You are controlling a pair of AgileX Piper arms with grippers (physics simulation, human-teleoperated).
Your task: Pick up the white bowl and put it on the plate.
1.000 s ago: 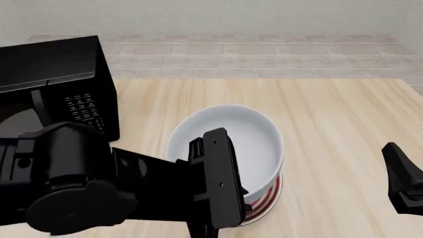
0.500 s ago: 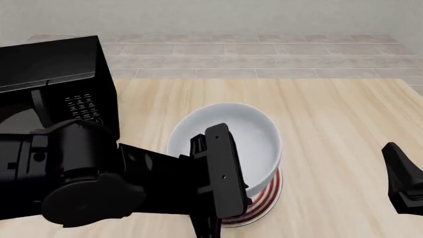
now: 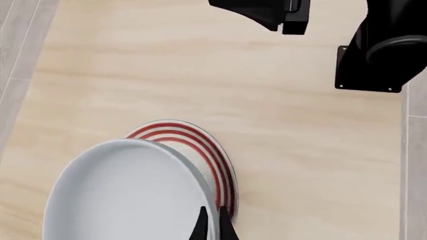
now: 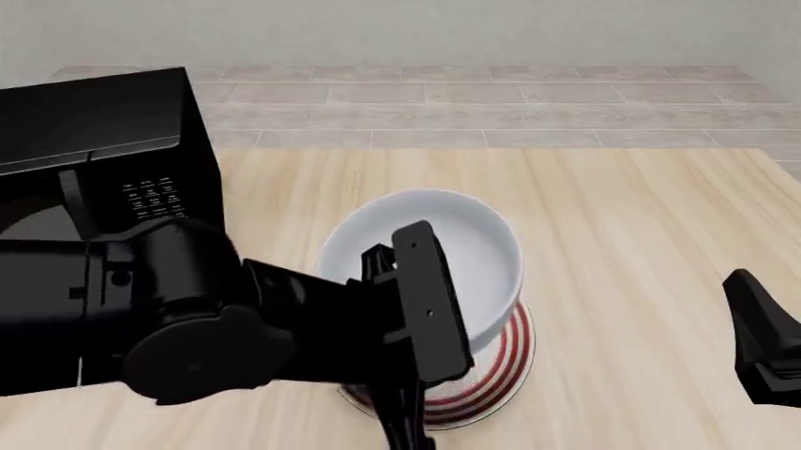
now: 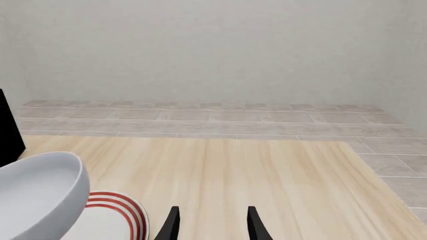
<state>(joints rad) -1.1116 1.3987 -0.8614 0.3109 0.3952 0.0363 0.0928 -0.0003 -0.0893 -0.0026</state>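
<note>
Left gripper (image 3: 212,227): your fingers pinch the rim of the white bowl, one tip inside the wall and one outside, with only the thin wall between them.
White bowl (image 4: 432,255): it sits in your left grip, tilted, directly above the plate. From the front its lower edge looks close to the plate, but you cannot tell whether they touch. In the right wrist view the bowl (image 5: 40,192) appears raised over the red rings.
Plate (image 4: 501,375): it lies flat on the table under the bowl, with its red rings showing on the right and near sides. In the left wrist view the plate (image 3: 200,147) peeks out past the bowl's rim (image 3: 127,190).
Right gripper (image 5: 212,222): your fingers stand parallel with a clear gap and nothing between them. It hangs over bare wood, well apart from the bowl and plate, at the right edge of the front view (image 4: 766,342).
Microwave (image 4: 107,150): black, standing at the far left of the table, beside your left arm.
Table (image 4: 626,216): light wood.
</note>
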